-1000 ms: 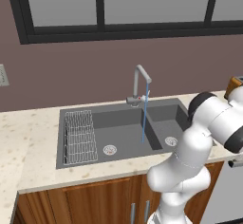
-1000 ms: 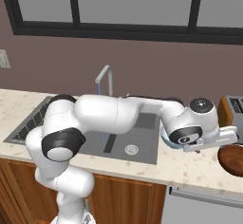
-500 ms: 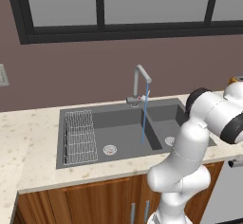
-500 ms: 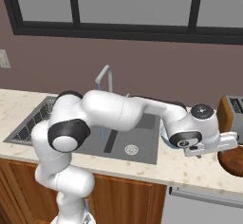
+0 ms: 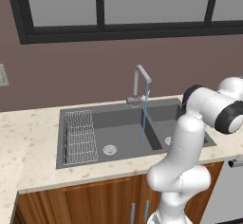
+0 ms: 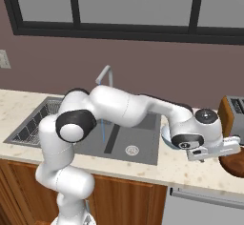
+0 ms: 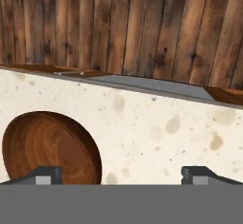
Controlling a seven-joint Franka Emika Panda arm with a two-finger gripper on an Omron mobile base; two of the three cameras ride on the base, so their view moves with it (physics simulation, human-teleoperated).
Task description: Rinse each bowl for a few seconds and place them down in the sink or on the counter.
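Claw (image 7: 121,174): fingers spread wide apart, nothing between them; it hangs over the counter (image 6: 190,169) near the front edge, right of the sink.
Fingertips (image 7: 47,174): two small dark tips, one at each lower side of the hand view.
Wooden dish (image 7: 50,147): round, brown, on the counter just beside one fingertip; in the right base view (image 6: 232,163) it sits near the counter's right end.
Bowl (image 6: 167,136): pale blue-grey, on the counter by the sink's right rim, partly hidden behind the robot's wrist.
Sink (image 5: 114,128): dark grey, set into the counter; wire rack (image 5: 78,136) in its left basin.
Tap (image 5: 141,80): curved, silver, at the back rim, with a thin stream of water (image 5: 144,118) falling into the basin.
Toaster (image 6: 232,112): at the counter's right back corner.
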